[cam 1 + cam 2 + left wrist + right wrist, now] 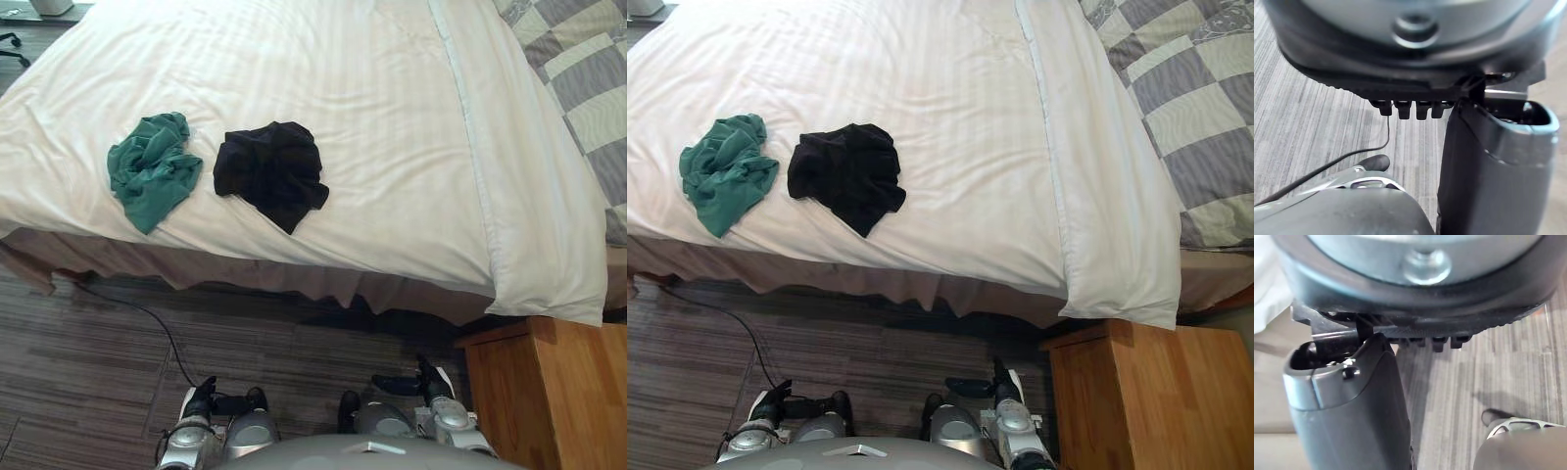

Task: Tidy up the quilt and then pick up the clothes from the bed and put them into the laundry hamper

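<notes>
Left hand (1415,81): matte black shell, ribbed edge. Row of stubby black fingertips (1403,111) under that edge. Broad dark-grey thumb (1493,171) beside row, paler grey rim near its base. Silver-grey wrist collar (1327,10) behind hand, round boss (1415,27) at centre. Right hand (1415,308): same build, mirrored, bright metal boss.
</notes>
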